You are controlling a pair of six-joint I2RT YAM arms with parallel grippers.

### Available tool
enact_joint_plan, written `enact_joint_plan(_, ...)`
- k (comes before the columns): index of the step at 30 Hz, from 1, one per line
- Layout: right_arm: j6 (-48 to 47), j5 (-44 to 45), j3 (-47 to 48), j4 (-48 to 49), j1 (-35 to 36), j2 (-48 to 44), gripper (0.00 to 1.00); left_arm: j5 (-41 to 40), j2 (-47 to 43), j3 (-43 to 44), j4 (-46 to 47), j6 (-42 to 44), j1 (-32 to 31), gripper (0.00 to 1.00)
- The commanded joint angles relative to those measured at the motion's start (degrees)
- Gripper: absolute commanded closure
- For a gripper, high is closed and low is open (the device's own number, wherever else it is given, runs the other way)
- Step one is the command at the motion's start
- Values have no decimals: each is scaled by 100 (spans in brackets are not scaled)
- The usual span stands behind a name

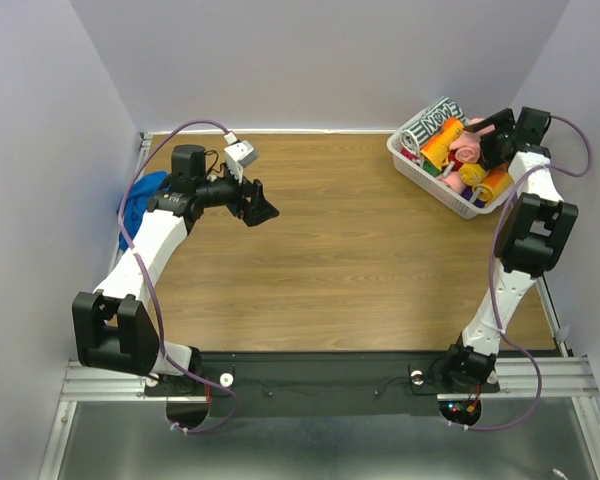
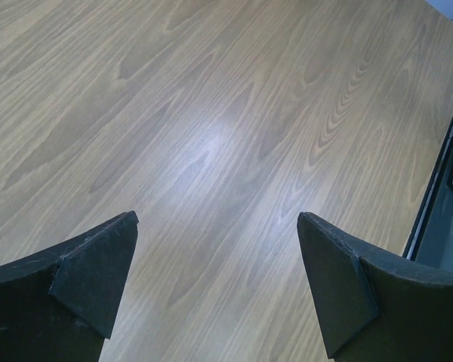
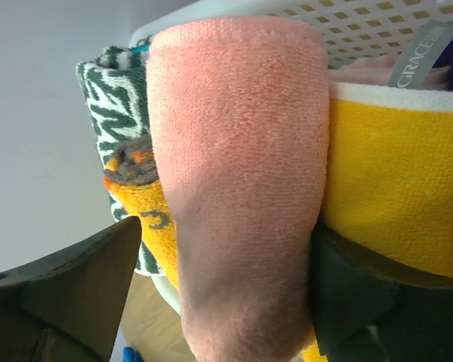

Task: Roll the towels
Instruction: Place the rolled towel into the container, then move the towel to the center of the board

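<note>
Two grippers, both with jaws parted. Between the fingers [image 3: 75,286] of the right gripper [image 3: 223,230], inside the white basket [image 3: 347,19]: the rolled salmon pink towel [image 3: 234,151], against one finger, a sliver of gap at the other. Flanking it, a yellow roll [image 3: 400,188] and a green-patterned roll [image 3: 113,105]. Under the wide-spread left gripper [image 2: 217,219], only wooden table [image 2: 211,113]. Behind that gripper, past its arm's elbow, the crumpled blue towel [image 1: 140,200].

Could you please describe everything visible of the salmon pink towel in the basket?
The salmon pink towel is plain terry-like cloth, rolled into a cylinder. It sits in the white perforated basket at the far right corner of the table, wedged between a yellow roll and a dark-patterned roll. The jaws of the right gripper flank it, one clear of it.
</note>
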Motion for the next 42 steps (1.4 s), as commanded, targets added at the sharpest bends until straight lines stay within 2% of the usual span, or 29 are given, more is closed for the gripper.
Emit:
enact_joint_plan(1, -66, 314, 66, 195, 52, -474, 11, 76, -78, -39, 249, -28, -29, 1)
enact_joint_plan(8, -207, 700, 198, 46, 52, -676, 4, -11, -174, -83, 267, -11, -29, 1)
enact_joint_plan(13, -531, 1035, 611, -428, 52, -658, 4, -126, -201, -109, 267, 7, -29, 1)
enact_joint_plan(21, -918, 1193, 532, -842, 52, -720, 0, -187, -219, -100, 284, -90, -20, 1)
enact_joint_plan(25, -1339, 1385, 629, -877, 52, -1044, 0, -205, -280, 40, 302, -300, 103, 1)
enact_joint_plan(31, -2069, 1773, 647, -947, 43, -1651, 0, -1153, -473, 365, 144, -591, 682, 1)
enact_joint_plan(34, -2816, 1292, 550, -1000, 35, -2002, 0, -2092, -334, 549, -83, -583, 990, 1)
enact_joint_plan(35, -2965, 1081, 506, -1018, 34, -2142, 0, -2477, -211, 689, -502, -478, 1043, 1)
enact_joint_plan(37, -3255, 336, 419, -1088, 43, -2249, 0, -2717, 201, 1006, -883, -266, 1306, 1)
enact_joint_plan(40, -3860, -922, 330, -1840, 139, -2346, 0, -3419, 719, 1235, -1366, -179, 1868, 1)
enact_joint_plan(42, -4221, -1073, 243, -2176, 402, -2390, 0, -3491, 984, 1315, -1569, -38, 2027, 1)
